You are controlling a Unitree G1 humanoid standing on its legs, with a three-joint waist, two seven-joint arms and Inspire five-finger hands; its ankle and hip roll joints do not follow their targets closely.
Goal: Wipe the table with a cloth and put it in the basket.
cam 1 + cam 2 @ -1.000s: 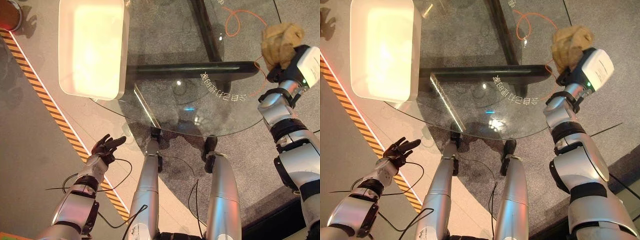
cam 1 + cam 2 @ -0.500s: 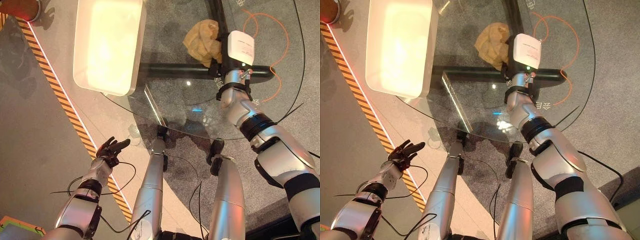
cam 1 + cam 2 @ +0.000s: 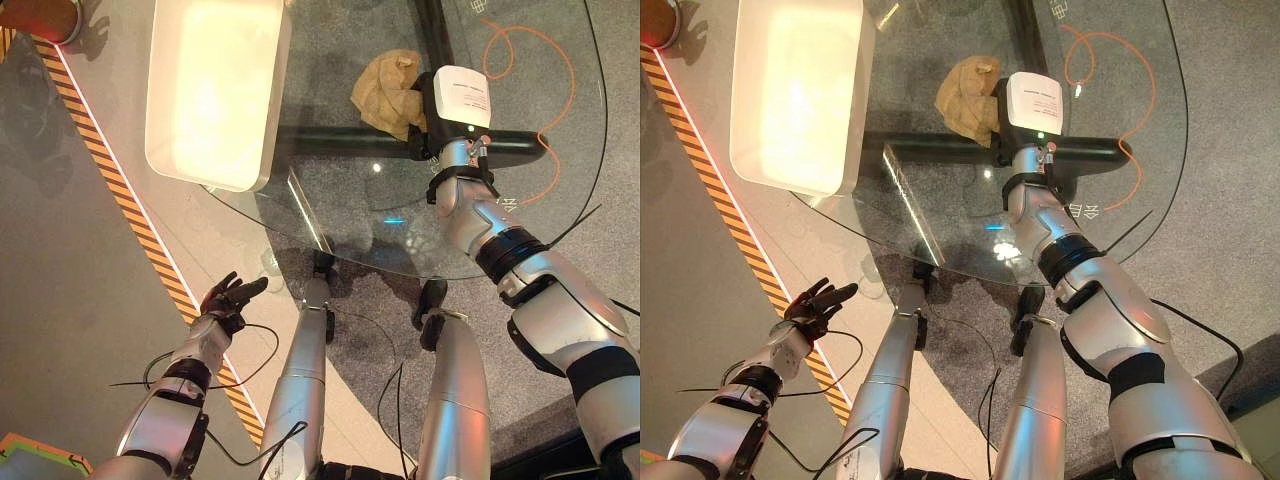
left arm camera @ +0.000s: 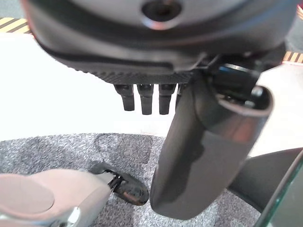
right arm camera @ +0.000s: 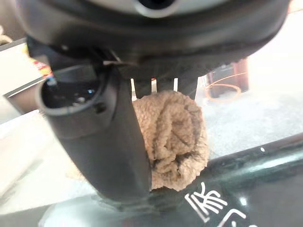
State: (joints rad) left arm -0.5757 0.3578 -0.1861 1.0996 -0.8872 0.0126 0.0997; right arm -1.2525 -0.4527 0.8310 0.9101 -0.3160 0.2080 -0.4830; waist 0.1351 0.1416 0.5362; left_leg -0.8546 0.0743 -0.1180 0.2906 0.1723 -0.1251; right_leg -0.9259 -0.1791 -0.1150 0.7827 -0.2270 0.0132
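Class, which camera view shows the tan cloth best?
The right wrist view: the cloth sits close up, gripped in the right hand. Both eye views show it smaller, bunched on the glass table beyond that hand.

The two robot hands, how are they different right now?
The right robot hand is curled round the tan cloth on the glass table; the left robot hand holds nothing, fingers relaxed. The right is over the table; the left hangs off its edge, above the floor. Both are dark.
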